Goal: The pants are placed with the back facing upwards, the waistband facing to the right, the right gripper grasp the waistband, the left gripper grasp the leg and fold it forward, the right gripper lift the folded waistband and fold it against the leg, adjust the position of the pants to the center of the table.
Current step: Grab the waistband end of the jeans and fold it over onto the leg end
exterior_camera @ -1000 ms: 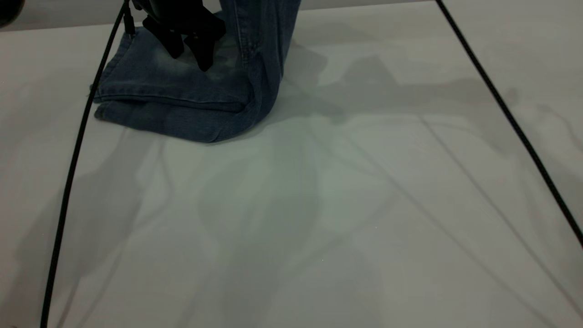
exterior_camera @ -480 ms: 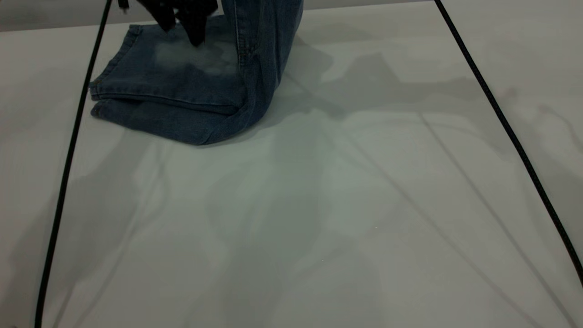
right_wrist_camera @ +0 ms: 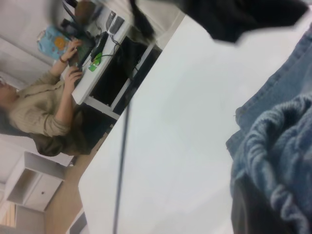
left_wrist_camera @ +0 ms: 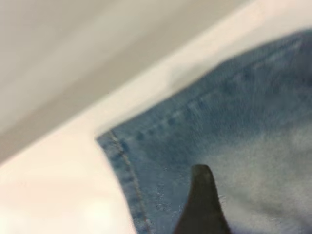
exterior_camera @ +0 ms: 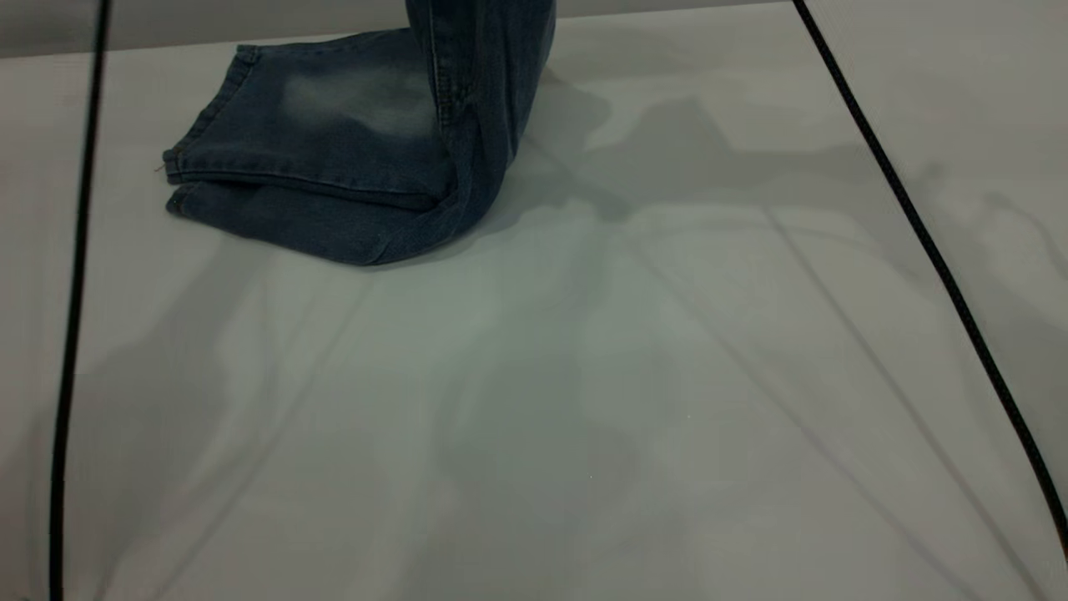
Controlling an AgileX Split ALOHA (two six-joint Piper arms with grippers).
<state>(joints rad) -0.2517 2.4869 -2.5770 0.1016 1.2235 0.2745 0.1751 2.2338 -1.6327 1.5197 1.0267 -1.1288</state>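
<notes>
The pants lie folded lengthwise at the table's far left. Their two legs are stacked flat with the hems to the left. The upper layer carries a pale faded patch, and only the edge of the lower layer shows. The waist end rises steeply out of the exterior view's top. In the right wrist view my right gripper is shut on the gathered waistband. My left gripper is open above the hem corner, with one finger showing and nothing held.
A black cable hangs down the left side and another crosses the right side. In the right wrist view the left arm is dark overhead. A seated person works at a desk beyond the table edge.
My left gripper has lifted off the upper leg and gone out of the exterior view at the top. The left cable swung further left. The pants barely shifted.
</notes>
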